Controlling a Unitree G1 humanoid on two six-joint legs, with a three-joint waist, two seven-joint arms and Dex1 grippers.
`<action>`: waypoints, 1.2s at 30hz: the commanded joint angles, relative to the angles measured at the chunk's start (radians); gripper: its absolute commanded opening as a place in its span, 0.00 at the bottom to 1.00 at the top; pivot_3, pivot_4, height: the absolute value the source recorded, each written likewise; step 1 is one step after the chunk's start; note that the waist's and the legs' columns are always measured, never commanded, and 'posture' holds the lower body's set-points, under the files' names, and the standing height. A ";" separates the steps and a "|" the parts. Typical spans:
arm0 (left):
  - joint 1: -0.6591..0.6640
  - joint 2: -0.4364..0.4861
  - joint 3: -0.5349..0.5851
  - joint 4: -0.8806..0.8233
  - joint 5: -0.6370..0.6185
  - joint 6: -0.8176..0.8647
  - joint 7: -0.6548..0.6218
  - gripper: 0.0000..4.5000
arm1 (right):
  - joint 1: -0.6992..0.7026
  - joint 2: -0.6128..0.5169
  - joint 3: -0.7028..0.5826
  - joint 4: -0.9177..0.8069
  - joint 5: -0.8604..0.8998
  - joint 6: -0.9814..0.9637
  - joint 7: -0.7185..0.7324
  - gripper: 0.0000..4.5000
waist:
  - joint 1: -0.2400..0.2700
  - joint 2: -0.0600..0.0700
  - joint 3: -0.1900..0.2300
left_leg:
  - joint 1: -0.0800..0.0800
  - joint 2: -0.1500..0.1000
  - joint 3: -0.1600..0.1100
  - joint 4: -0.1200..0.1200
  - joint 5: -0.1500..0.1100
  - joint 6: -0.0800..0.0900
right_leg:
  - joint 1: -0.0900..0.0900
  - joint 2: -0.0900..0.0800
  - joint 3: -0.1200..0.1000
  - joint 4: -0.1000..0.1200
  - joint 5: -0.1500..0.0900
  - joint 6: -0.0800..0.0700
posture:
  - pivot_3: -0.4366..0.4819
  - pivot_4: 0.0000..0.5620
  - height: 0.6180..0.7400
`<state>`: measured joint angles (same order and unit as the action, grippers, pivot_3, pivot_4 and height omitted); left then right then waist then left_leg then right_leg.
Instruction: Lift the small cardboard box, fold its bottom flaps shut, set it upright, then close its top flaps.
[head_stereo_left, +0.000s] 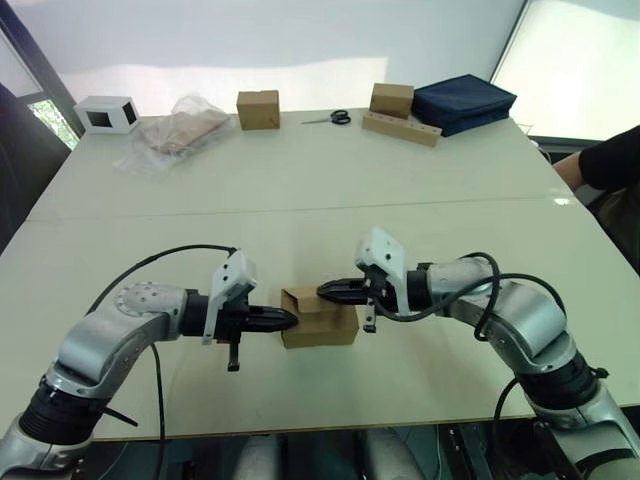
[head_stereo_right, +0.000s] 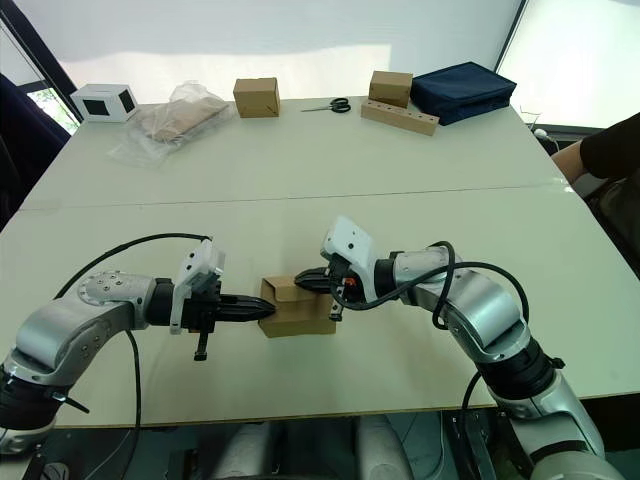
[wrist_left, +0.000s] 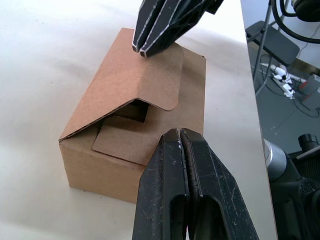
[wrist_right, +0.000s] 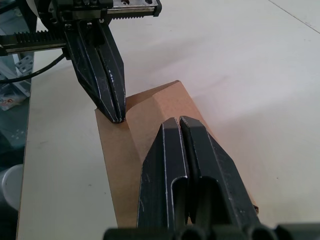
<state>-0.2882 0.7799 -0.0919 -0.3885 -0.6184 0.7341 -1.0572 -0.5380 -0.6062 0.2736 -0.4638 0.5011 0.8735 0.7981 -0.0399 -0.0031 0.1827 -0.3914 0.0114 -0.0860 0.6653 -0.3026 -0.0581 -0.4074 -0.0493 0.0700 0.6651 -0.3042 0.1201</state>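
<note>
At lower centre of the head-camera frame, the left claw (head_stereo_left: 290, 320) and the right claw (head_stereo_left: 325, 292) meet over the small cardboard box (head_stereo_left: 320, 318), each with its fingers pressed together and gripping nothing. The right claw's tip rests on a raised, curved top flap (wrist_left: 152, 80); the left claw's tip sits at the carton's near end, beside the partly tucked panels (wrist_left: 127, 142) below. The box lies on the pale counter (head_stereo_left: 300, 180), top seam not yet closed. The carton looks light and empty, with thin corrugated walls that would likely buckle under a hard squeeze and slide on the smooth surface if pushed. A hold across the two long side walls, near the creased corners, seems soundest; the flaps themselves would probably bend rather than bear a lift.
</note>
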 joint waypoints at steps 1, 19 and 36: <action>-0.009 -0.001 -0.002 0.001 0.012 0.008 0.020 0.01 | -0.001 -0.009 0.017 -0.032 -0.043 -0.041 -0.006 0.00 | 0.000 0.000 0.000 | 0.000 0.000 0.000 0.000 0.000 0.000 | 0.000 0.000 0.000 0.000 0.000 0.000 | 0.48 0.27 1.00; -0.013 0.000 0.000 0.012 0.011 0.005 0.023 0.00 | 0.016 -0.011 0.020 -0.044 -0.059 -0.054 -0.006 0.58 | 0.000 0.000 0.000 | 0.000 0.000 0.000 0.000 0.000 0.000 | 0.000 0.000 0.000 0.000 0.000 0.000 | 0.48 0.27 1.00; -0.025 0.018 0.020 0.041 0.003 0.003 0.012 0.00 | 0.047 0.019 -0.011 -0.056 0.009 -0.018 0.018 0.58 | -0.001 0.000 0.000 | 0.000 0.000 0.000 0.000 0.000 0.000 | 0.000 0.000 0.000 0.000 0.000 0.000 | 0.48 0.27 1.00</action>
<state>-0.3096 0.7874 -0.0886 -0.3542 -0.6220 0.7361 -1.0472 -0.4901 -0.5939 0.2864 -0.4768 0.4874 0.8524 0.8103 -0.0406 -0.0030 0.1827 -0.3914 0.0114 -0.0861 0.6653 -0.3026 -0.0581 -0.4074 -0.0492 0.0700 0.6651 -0.3042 0.1201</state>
